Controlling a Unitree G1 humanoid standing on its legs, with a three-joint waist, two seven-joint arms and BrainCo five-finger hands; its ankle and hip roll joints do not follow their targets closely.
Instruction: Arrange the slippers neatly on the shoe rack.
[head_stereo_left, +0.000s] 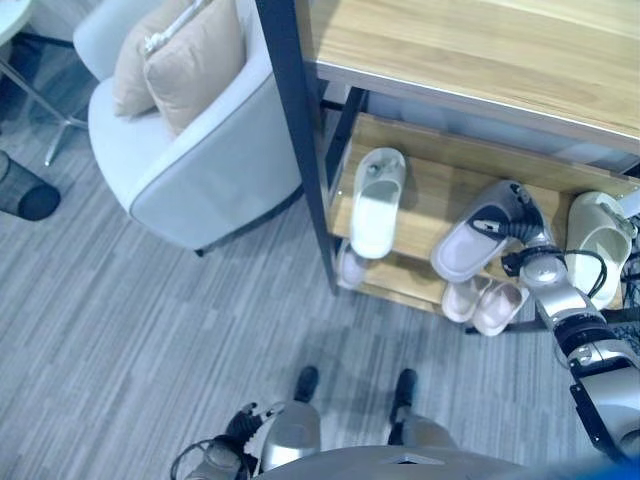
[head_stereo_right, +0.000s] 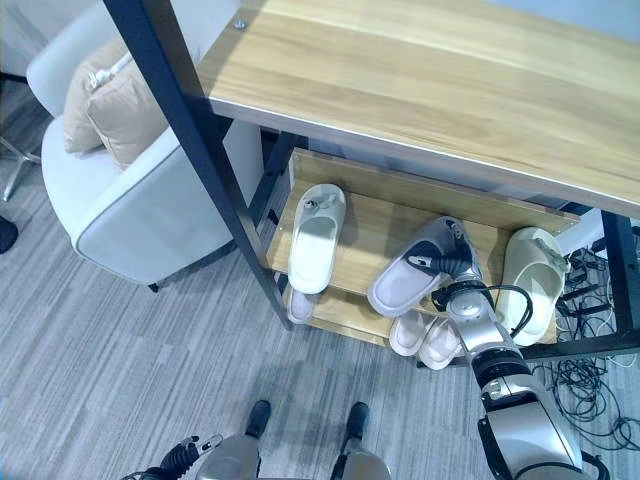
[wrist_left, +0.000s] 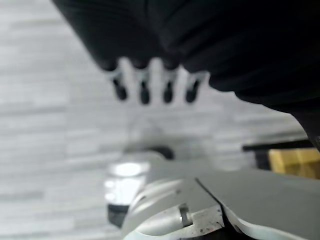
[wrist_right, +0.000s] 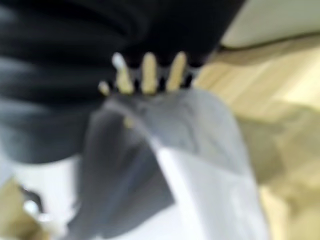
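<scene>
On the upper shelf of the wooden shoe rack (head_stereo_right: 385, 235), the grey slipper (head_stereo_right: 410, 272) lies slantwise, its long axis running from the shelf's front edge back toward the robot's right, out of line with the white slipper (head_stereo_right: 316, 236) to its left and the cream slipper (head_stereo_right: 530, 270) to its right, which both point more nearly straight in. The right hand (head_stereo_right: 455, 254) sits on the slipper's far end, and in the right wrist view its fingers (wrist_right: 149, 74) lie over the grey strap (wrist_right: 165, 120); whether they pinch it or merely rest there I cannot tell. Squaring the slipper up looks like a matter of swinging that held end toward the robot's left until it parallels its neighbours. A pale pink pair (head_stereo_right: 425, 338) sits on the lower shelf, just below. The left hand (wrist_left: 150, 85) hangs low by the carpet, fingers loosely extended and empty, well apart from the rack, so the right arm is plainly the nearer.
</scene>
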